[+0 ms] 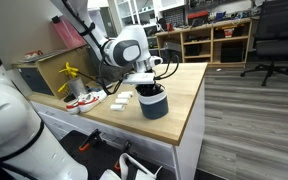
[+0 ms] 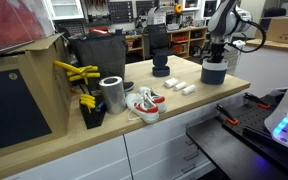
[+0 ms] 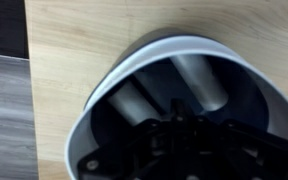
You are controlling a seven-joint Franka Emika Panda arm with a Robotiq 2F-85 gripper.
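Dark cup with a white rim, and the gripper was right on top of it, folks, straight above and dipped into the mouth! In both exterior views the cup stood upright on the wooden table, close to the front corner, with small white blocks close beside it. The wrist view looked straight down into it: white rim curving round, dark inside, and two pale tubes lying slanted in there. The gripper showed only as a black mass over the near side of the opening. Its jaws were shut tight, though whether they pinched anything could not be told, since the cup wall hid the tips.

Now the arm: it swept in from high in front of the table, bent at a big white joint and dropped its wrist straight down over the cup. In an exterior view the arm rose like a column above the cup, with cables looping off the side.

Elsewhere on the table, small white blocks lay in a loose row just beside the cup, apart from it. Red-and-white shoes sat farther along, next to a metal can.
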